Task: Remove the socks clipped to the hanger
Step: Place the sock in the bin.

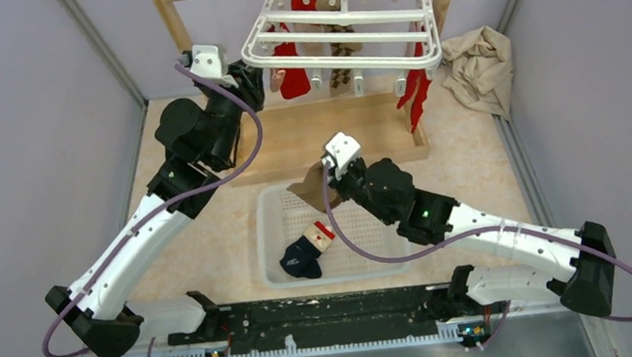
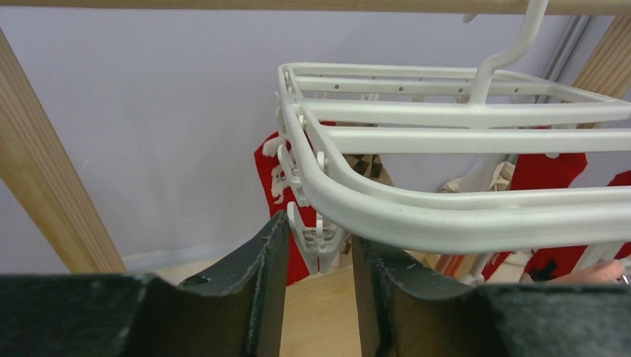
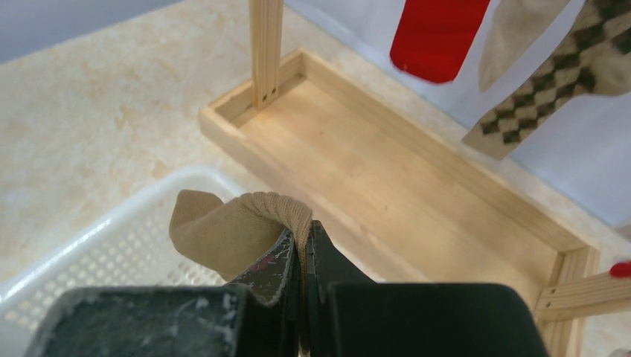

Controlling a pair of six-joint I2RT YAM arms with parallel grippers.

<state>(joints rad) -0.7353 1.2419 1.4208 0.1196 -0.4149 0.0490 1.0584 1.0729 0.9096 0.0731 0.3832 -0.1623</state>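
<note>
Two socks are off the hanger (image 1: 345,60): one navy sock (image 1: 301,259) lies in the white basket (image 1: 264,236), and one tan sock (image 3: 223,230) is pinched tight in the right gripper (image 3: 303,260) above the basket's far rim. At least three red socks (image 1: 292,76) and one brown checked sock (image 1: 339,58) hang from the hanger's clips. The left gripper (image 2: 320,290) is spread, one finger on each side of a corner clip (image 2: 316,234). One wooden frame (image 1: 335,137) stands on the beige stone-look table (image 1: 487,179), between lilac walls (image 1: 19,128). One crumpled cloth (image 1: 476,62) lies in the far right corner.
</note>
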